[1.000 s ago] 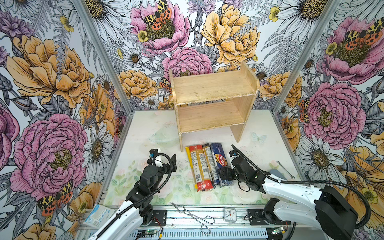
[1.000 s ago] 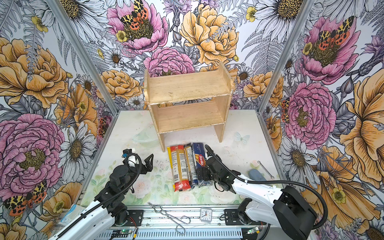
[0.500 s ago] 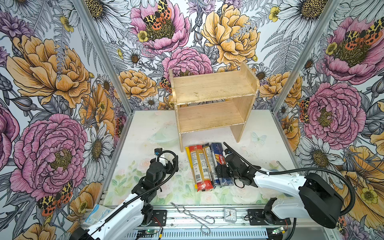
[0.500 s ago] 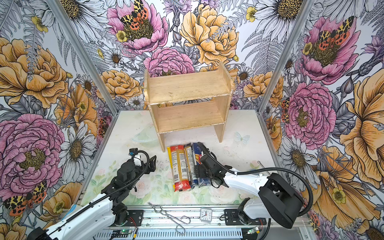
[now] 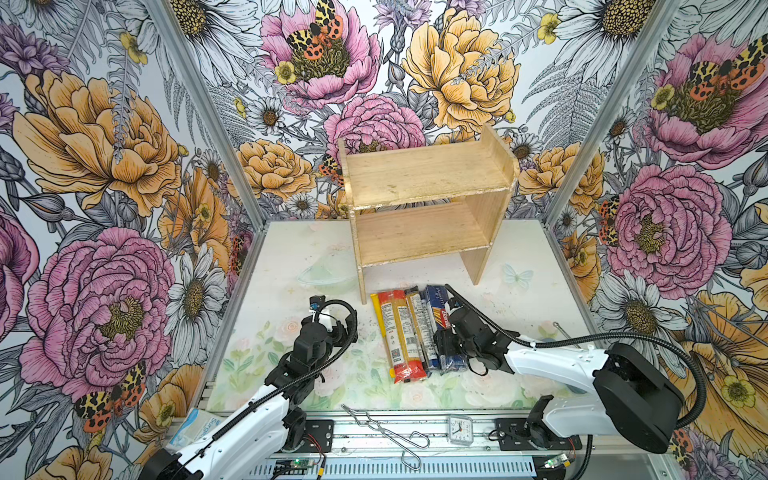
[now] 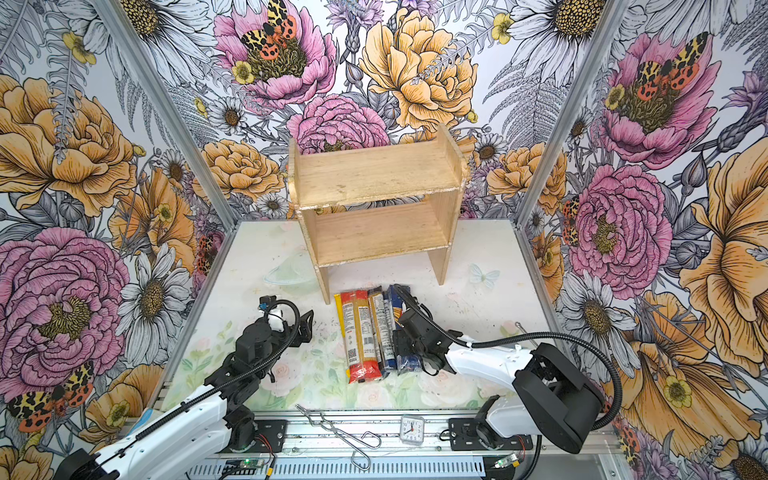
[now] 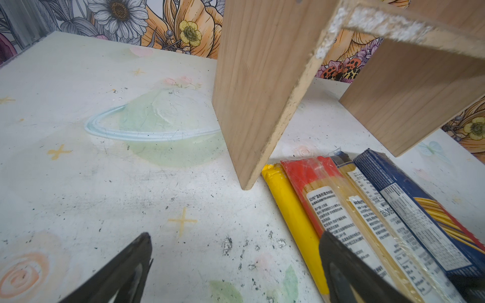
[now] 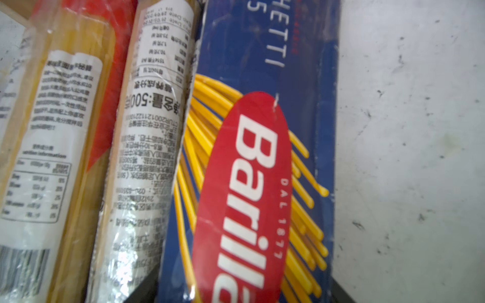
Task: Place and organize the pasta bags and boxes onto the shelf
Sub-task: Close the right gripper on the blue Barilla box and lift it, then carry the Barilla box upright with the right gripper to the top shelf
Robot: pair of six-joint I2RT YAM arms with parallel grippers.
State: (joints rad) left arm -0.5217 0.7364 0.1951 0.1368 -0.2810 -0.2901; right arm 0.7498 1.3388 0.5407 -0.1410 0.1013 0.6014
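Note:
Several long pasta packs lie side by side on the table in front of the shelf [image 5: 424, 178]: a yellow one [image 5: 376, 316], a red-ended clear bag [image 5: 399, 332], a clear bag with dark ends [image 5: 417, 328] and, rightmost, the dark blue Barilla box [image 5: 438, 299]. My right gripper [image 5: 446, 353] reaches over the near half of the Barilla box [image 8: 262, 157]. Its fingers press against the box's two long edges, and the box rests on the table. My left gripper [image 5: 336, 328] hovers open and empty to the left of the packs, its fingers [image 7: 341, 262] wide apart over the table beside the yellow pack [image 7: 288, 204].
The shelf's left side panel [image 7: 257, 78] stands just beyond the packs' far ends. Metal tongs [image 5: 386, 432] and a small clock [image 5: 459, 430] lie on the front rail. A white-blue packet [image 5: 195, 428] sits at the front left, under the left arm.
My right gripper has shifted left over the Barilla box and its jaws have narrowed onto the box's sides. The left arm has edged slightly toward the packs, jaws still wide.

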